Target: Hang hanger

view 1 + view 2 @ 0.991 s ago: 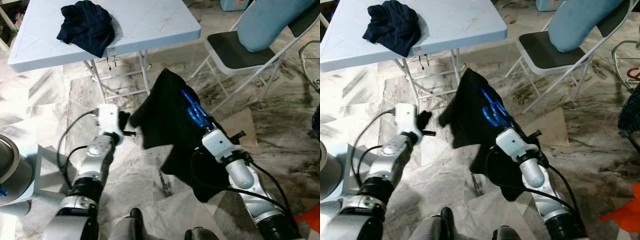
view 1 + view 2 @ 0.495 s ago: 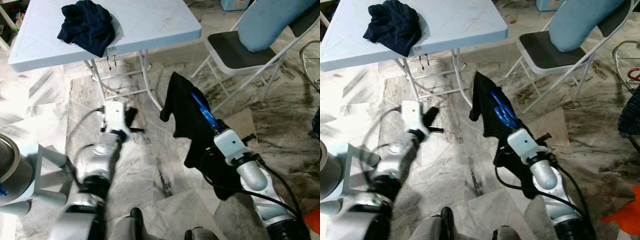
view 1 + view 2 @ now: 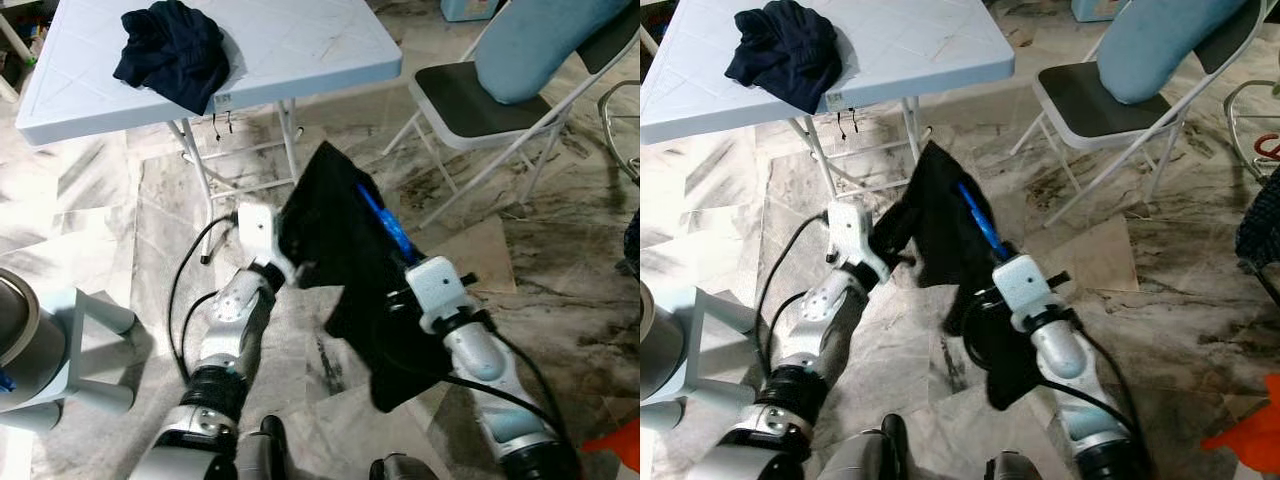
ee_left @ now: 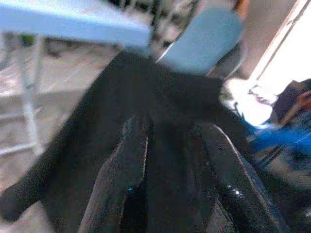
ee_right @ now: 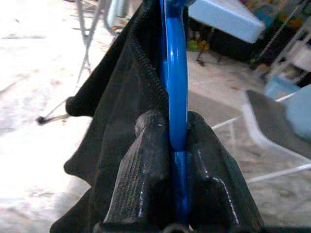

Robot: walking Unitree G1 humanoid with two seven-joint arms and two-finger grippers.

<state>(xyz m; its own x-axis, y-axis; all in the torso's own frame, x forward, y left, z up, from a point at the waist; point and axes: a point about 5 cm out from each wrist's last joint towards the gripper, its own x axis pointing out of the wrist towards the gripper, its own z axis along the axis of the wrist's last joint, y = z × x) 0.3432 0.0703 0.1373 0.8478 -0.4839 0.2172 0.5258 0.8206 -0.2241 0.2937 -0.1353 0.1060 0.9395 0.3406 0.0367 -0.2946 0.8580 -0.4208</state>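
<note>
A blue hanger [image 5: 173, 92] is clamped in the right gripper [image 5: 172, 145], a black garment [image 3: 345, 235] lies between the left gripper's [image 4: 180, 165] spread fingers, and hanging remains undone.

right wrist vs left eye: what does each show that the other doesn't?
Right wrist view: the right gripper fingers clamped on the blue hanger bar.

Left eye view: the left gripper at the black garment, dark clothes on the table, the folding chair.

Both: hanger, garment, marble floor.
</note>
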